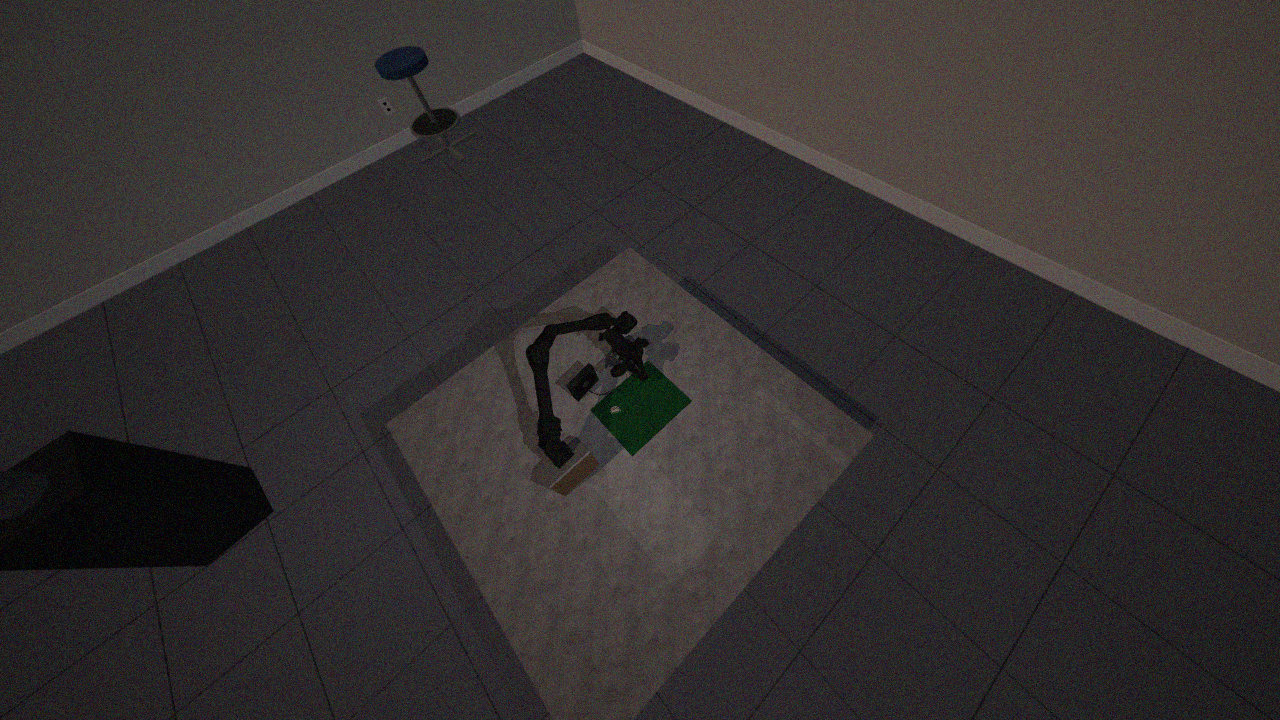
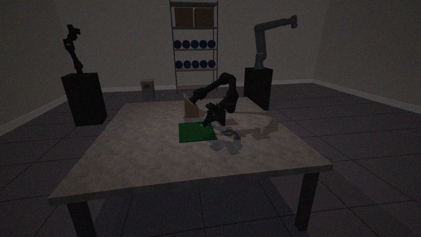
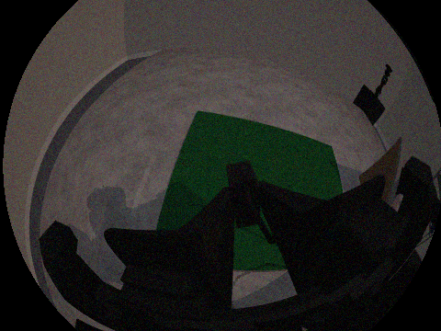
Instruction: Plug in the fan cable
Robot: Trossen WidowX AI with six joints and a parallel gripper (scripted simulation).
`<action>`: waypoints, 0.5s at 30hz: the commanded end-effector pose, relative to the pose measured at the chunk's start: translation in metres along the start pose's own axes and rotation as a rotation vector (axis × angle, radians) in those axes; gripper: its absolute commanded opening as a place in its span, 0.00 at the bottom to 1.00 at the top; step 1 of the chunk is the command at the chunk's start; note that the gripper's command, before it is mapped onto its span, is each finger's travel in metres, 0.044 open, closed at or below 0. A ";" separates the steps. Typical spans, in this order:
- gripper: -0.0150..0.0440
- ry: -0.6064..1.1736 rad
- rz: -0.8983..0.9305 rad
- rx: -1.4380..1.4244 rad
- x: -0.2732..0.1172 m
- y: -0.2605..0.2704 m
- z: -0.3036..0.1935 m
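The green board (image 1: pixel 651 413) (image 2: pixel 194 134) (image 3: pixel 276 147) lies flat on the table. A small pale part, apparently the fan header (image 1: pixel 614 409), is near the board's left corner in the top view; in the wrist view my fingers hide it. My gripper (image 1: pixel 643 374) (image 2: pixel 203 125) (image 3: pixel 243 190) is shut on the dark plug (image 3: pixel 241 171), which sticks out past the fingertips over the board. In the top view the tips are near the board's back corner, away from the header. Their height above the board is unclear. The fan (image 1: pixel 582 382) (image 2: pixel 222 118) stands beside the board, with a thin cable (image 1: pixel 605 393).
A brown panel (image 1: pixel 575 474) (image 2: pixel 191 110) (image 3: pixel 385 166) stands on the table (image 1: pixel 680 537) (image 2: pixel 141 159) near the arm's base. The fan and its cable are close to the gripper. Two other arms on black pedestals and a shelf stand beyond the table in the exterior view.
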State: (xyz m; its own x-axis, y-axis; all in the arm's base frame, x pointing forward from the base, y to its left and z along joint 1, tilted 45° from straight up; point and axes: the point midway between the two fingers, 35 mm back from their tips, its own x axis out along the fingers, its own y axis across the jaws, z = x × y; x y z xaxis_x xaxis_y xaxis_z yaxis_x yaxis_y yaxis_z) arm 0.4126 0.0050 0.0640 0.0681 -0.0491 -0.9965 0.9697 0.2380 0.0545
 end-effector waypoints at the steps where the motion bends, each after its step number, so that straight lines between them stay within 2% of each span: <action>1: 0.25 -0.067 0.009 0.018 -0.002 0.001 0.001; 15: 0.25 -0.253 0.051 0.057 -0.010 0.004 -0.002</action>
State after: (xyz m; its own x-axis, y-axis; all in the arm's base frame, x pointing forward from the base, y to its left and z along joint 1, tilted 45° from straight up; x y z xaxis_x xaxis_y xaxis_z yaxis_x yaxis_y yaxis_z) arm 0.4145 0.0086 0.0706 0.1431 -0.2351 -0.9614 0.9740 0.2059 0.0946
